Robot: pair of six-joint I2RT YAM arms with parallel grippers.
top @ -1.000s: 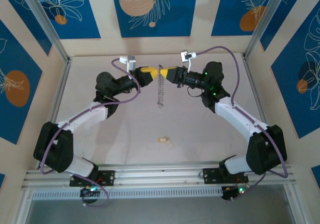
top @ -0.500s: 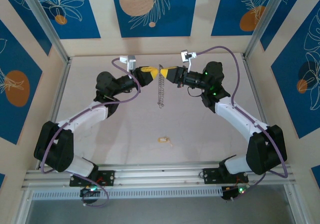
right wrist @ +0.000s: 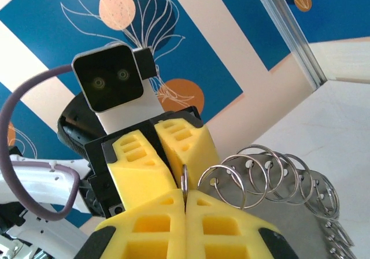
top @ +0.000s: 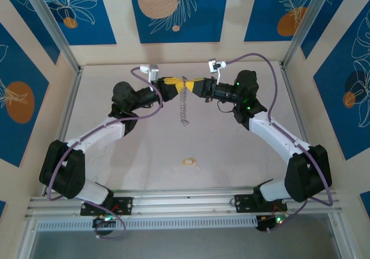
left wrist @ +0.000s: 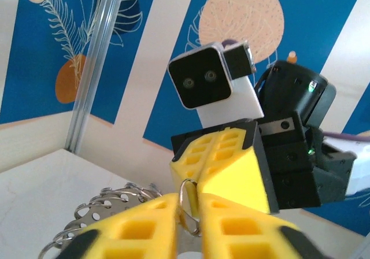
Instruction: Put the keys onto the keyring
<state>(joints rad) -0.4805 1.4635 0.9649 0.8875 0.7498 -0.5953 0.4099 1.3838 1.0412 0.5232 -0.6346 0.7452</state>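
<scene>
The keyring (top: 184, 104) hangs edge-on like a chain at the back middle of the table, held up between my two grippers. My left gripper (top: 178, 84) and right gripper (top: 192, 84) meet tip to tip on its top loop. In the left wrist view the left gripper (left wrist: 189, 206) has a thin steel loop filling the narrow gap between its yellow fingers (left wrist: 139, 224), and silvery pieces of the keyring (left wrist: 101, 207) fan out to the left. My right gripper (right wrist: 185, 196) is pressed shut on the same loop, several rings of the keyring (right wrist: 272, 175) beside it. The pale-yellow key (top: 189, 162) lies alone on the table near the front.
Aluminium frame posts (top: 55, 33) and blue patterned walls (top: 173, 10) close in the beige table (top: 243, 166). A metal rail (top: 185, 204) runs along the near edge by the arm bases.
The two grippers still meet on the keyring's top loop. The hanging keyring has swung slightly. The key has not moved.
</scene>
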